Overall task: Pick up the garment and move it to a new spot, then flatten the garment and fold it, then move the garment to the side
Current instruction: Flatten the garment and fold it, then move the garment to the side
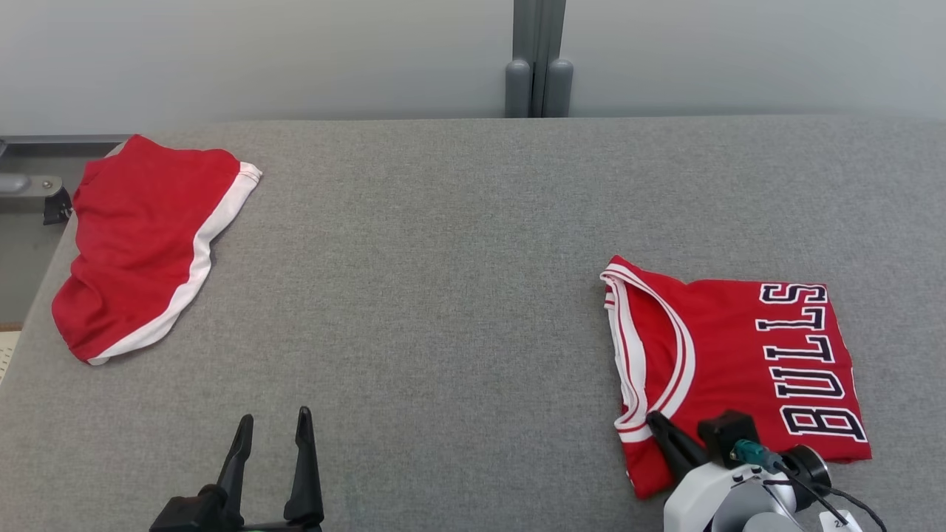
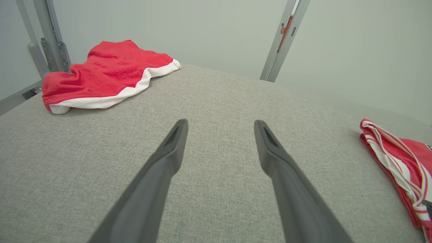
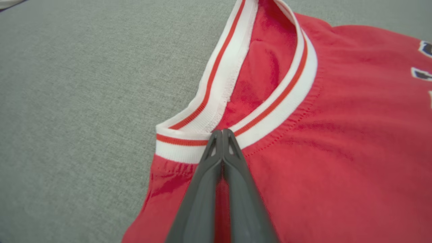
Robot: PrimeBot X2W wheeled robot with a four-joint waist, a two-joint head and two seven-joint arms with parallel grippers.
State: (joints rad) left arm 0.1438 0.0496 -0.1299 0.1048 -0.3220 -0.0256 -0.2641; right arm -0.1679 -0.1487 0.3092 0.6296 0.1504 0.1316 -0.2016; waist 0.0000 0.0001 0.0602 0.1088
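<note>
Red jersey collar point(image 3: 221, 84) seemingly touches closed right jaws.

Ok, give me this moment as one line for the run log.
left gripper: open, over table | right gripper: shut, tips at folded jersey collar, grip unclear | shorts: far left, apart

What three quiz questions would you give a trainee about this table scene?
1. True or false: the left tool is open over bare table.
2. Which word is printed on the jersey? A) BULLS B) HEAT C) LAKERS
3. Fill in: the right tool is shut, with its tips at the jersey's ____.
Key: 1 true; 2 A; 3 collar.
</note>
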